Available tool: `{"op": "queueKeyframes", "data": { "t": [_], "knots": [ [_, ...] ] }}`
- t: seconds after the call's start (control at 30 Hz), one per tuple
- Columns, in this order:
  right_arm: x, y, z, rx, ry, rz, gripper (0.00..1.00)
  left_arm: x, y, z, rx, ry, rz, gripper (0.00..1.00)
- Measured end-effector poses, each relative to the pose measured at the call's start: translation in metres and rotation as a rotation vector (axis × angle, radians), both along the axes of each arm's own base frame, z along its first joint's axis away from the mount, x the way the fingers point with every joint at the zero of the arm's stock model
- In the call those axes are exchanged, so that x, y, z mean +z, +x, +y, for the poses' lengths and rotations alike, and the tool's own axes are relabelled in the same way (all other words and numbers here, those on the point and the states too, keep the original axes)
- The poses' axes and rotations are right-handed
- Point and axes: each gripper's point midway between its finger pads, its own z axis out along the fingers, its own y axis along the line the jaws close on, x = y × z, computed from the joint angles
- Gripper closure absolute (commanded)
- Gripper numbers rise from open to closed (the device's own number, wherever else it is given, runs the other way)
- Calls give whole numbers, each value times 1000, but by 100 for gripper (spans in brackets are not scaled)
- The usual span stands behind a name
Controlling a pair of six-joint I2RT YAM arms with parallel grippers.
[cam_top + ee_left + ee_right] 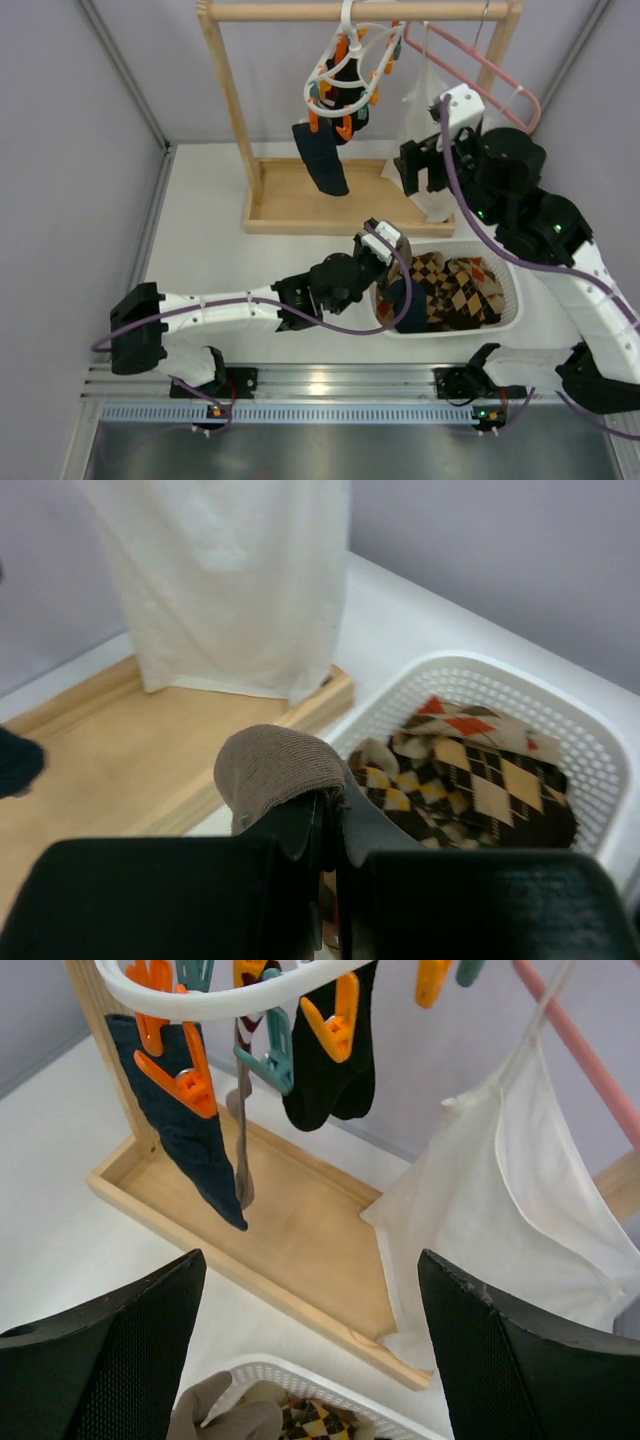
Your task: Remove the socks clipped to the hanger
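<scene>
The white ring hanger (345,70) (230,995) hangs from the wooden rack's top bar, with orange and teal clips. A dark navy sock (322,160) (190,1150), black socks (330,1070) and a thin brown sock (243,1130) hang clipped to it. My left gripper (385,242) (330,805) is shut on a taupe-brown sock (270,770) (215,1415) at the left rim of the white basket (505,300). My right gripper (420,165) (312,1350) stands wide open and holds nothing. It is right of and below the hanger, facing the rack.
The basket (600,740) holds tan-and-brown argyle socks (455,290). A white mesh bag (425,110) (510,1220) hangs on a pink wire hanger (480,60) right of the ring hanger, close beside my right gripper. The rack's wooden base tray (300,205) lies below.
</scene>
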Motion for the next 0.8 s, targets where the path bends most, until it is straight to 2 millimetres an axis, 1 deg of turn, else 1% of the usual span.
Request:
{"op": "queueKeyframes", "data": {
  "t": [0.07,0.17,0.23,0.3,0.43,0.57,0.63,0.67,0.7,0.73,0.77,0.8],
  "knots": [
    [1,-19,-19,-17,39,-14,16,-3,-11,-6,-72,-10,33,100],
    [-6,-45,-44,-32,91,-23,14,-9,-28,-18,-177,-20,81,100],
    [-16,-61,-57,-39,119,-17,13,-15,-36,-25,-231,-13,107,100],
    [-19,-73,-69,-44,153,-23,12,-19,-42,-34,-277,0,124,100],
    [-17,-89,-82,-49,203,-40,11,-34,-48,-67,-362,42,154,100],
    [-12,-99,-90,-47,236,-54,10,-57,-51,-98,-435,85,197,100],
    [-10,-102,-94,-47,250,-64,9,-70,-51,-112,-463,98,226,94],
    [-9,-104,-96,-49,254,-68,9,-76,-50,-117,-473,107,240,88],
    [-10,-105,-97,-52,255,-70,9,-83,-49,-121,-479,117,257,72],
    [-12,-105,-99,-58,256,-67,9,-90,-49,-125,-485,127,270,58],
    [-15,-105,-99,-64,255,-63,9,-96,-48,-129,-490,138,285,50],
    [-21,-102,-99,-76,246,-53,9,-101,-47,-131,-488,143,302,35]
  ]
}}
